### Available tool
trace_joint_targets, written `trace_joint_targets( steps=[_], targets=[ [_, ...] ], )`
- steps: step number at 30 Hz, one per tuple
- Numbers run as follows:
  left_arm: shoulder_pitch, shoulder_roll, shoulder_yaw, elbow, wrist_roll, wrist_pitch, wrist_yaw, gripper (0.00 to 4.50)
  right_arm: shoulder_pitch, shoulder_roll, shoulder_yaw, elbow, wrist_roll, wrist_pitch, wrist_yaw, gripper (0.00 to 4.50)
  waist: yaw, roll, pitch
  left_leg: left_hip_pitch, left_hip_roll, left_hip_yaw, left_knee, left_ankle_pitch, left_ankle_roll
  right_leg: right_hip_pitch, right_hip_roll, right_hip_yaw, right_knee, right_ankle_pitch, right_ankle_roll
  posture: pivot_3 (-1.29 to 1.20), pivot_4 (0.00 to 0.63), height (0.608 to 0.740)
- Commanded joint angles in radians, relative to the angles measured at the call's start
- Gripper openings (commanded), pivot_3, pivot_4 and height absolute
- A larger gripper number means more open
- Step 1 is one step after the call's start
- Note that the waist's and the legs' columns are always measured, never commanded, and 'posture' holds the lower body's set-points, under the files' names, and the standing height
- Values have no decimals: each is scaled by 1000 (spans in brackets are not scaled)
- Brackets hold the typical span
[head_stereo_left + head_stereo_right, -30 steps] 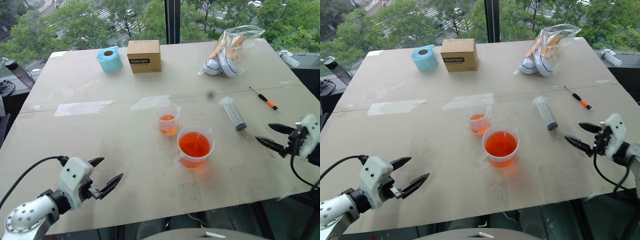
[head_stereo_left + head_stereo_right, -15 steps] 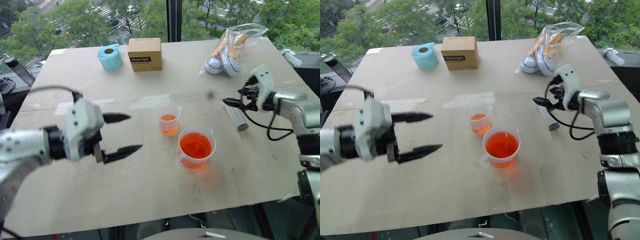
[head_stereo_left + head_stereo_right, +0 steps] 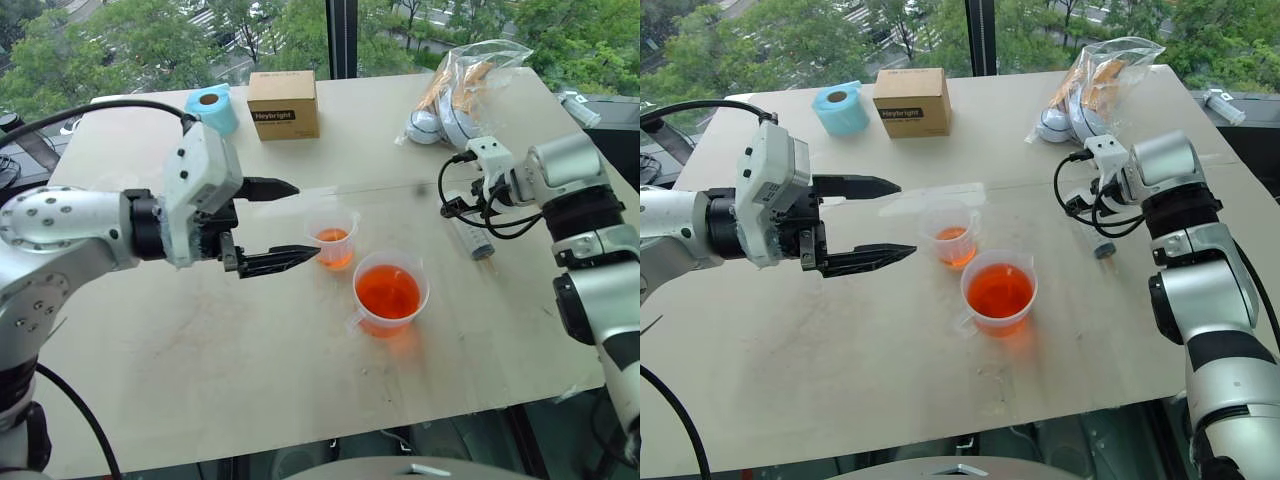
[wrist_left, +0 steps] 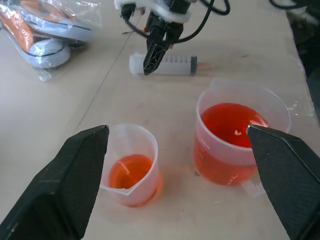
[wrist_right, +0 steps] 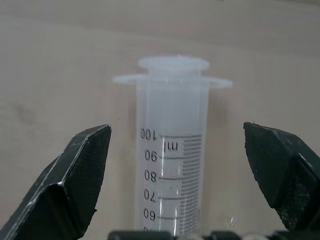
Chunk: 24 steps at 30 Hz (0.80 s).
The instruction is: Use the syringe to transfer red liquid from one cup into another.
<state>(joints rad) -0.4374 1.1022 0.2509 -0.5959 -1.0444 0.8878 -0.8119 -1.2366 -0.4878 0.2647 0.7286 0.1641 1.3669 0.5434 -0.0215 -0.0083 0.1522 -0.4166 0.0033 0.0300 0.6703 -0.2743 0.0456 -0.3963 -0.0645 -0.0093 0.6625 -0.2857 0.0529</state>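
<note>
My right fingers (image 4: 152, 55) are spread wide and point down at the large clear plastic syringe (image 4: 165, 64) with printed graduations, which lies flat on the pale table (image 3: 200, 370). In my right wrist view the syringe's barrel runs up between my two black fingertips, its flange and white plunger end at the far side; neither fingertip touches it.

My left fingers (image 3: 275, 225) are also spread wide and grasp nothing. They hover above the table, pointing toward the two cups. In my left wrist view both cups stand between my fingertips, farther along.

The smaller, narrower clear plastic cup (image 3: 334, 240) with a pour lip holds a shallow layer of translucent orange-red liquid (image 4: 131, 172). The larger, wider clear plastic measuring cup (image 3: 390, 294) with a small side handle stands just beside it, nearer to me, and holds a good deal more of the same liquid. The syringe lies to the right of both cups, apart from them.

At the table's far edge sit a light blue roll of tape (image 3: 212, 108), a small brown cardboard box (image 3: 283, 103) and a clear plastic bag (image 3: 462, 92) of mixed items.
</note>
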Motion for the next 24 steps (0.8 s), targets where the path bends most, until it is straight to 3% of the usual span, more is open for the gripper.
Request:
trace_joint_targets(
  steps=[1,6,17,20,24],
  targets=[
    [11,-12,43,-22,-38,0,6,4500,-82,8,48,104,-41,-8,36,4475,-3,-1,0,0,0,0,0,0,0,0,0,0,0,0,0,0,150,740],
    [48,-35,48,-48,-4,-23,48,4500,-181,52,101,303,-108,-131,105,4475,-14,-1,1,0,0,0,0,0,0,0,0,0,0,0,0,0,150,740],
    [73,-3,73,-78,53,-31,48,4500,-254,137,13,519,-169,-282,98,4475,-22,-1,1,1,0,0,0,1,-1,0,0,0,1,0,0,0,150,740],
    [73,-2,64,-79,70,-38,48,4500,-261,150,-18,538,-175,-301,86,3698,-22,-1,1,1,0,0,0,1,-1,0,0,0,1,0,0,0,150,740],
    [70,-9,54,-82,78,-41,47,4500,-260,157,-45,553,-190,-320,75,1709,-22,-1,1,1,0,0,0,1,-2,0,0,0,1,0,0,0,150,740]
  ],
)
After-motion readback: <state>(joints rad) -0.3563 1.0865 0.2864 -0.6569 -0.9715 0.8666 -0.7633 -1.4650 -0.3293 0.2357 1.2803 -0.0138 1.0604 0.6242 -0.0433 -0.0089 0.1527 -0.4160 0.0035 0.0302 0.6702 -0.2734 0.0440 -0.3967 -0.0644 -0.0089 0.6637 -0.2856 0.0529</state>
